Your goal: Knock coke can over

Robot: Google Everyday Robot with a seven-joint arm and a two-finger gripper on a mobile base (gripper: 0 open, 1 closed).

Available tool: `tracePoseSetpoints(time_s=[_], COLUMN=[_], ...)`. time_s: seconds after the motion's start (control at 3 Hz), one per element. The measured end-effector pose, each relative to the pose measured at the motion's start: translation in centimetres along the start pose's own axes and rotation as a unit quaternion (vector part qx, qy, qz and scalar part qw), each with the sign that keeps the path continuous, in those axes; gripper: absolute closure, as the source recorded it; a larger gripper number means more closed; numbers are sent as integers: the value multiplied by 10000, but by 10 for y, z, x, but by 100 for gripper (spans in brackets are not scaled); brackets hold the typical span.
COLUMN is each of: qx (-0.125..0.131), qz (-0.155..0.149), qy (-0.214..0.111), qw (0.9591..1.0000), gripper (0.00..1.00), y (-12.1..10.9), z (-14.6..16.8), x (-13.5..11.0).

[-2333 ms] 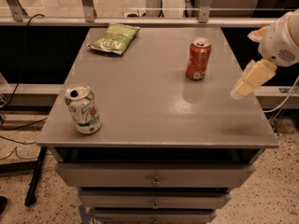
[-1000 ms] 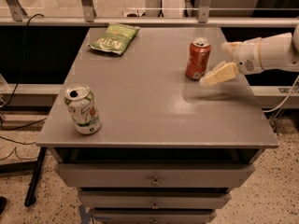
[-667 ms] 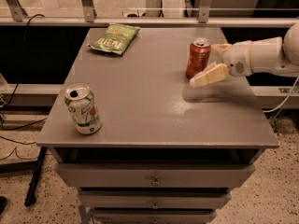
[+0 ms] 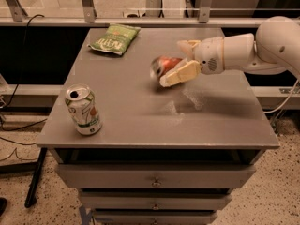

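Note:
The red-orange coke can is tipped on its side near the middle of the grey table, silver top facing left, blurred as it moves. My gripper reaches in from the right on a white arm and is right against the can's right side. Its two cream fingers are spread: one finger lies along the can's near side, the other shows behind the can. It holds nothing.
A white and green can stands upright at the table's front left. A green snack bag lies at the back left. Drawers sit under the tabletop, a rail runs behind it, and cables hang at the left.
My gripper swept left from the table's right edge into the upright coke can, and the can has toppled leftward onto its side.

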State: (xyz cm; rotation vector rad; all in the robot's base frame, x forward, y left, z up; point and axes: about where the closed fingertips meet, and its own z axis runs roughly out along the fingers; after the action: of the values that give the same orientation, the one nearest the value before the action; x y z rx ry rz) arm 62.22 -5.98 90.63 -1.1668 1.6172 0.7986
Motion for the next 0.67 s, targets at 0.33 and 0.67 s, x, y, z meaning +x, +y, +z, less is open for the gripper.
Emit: tracePoseSetpoints(time_s=[0.33,0.67], qx=[-163,-164], qz=[-270,-337], qy=[-147,-163], qw=[9994,9992], gripper=[0,0], y=[14,17], z=[8,8], x=[-33,-42])
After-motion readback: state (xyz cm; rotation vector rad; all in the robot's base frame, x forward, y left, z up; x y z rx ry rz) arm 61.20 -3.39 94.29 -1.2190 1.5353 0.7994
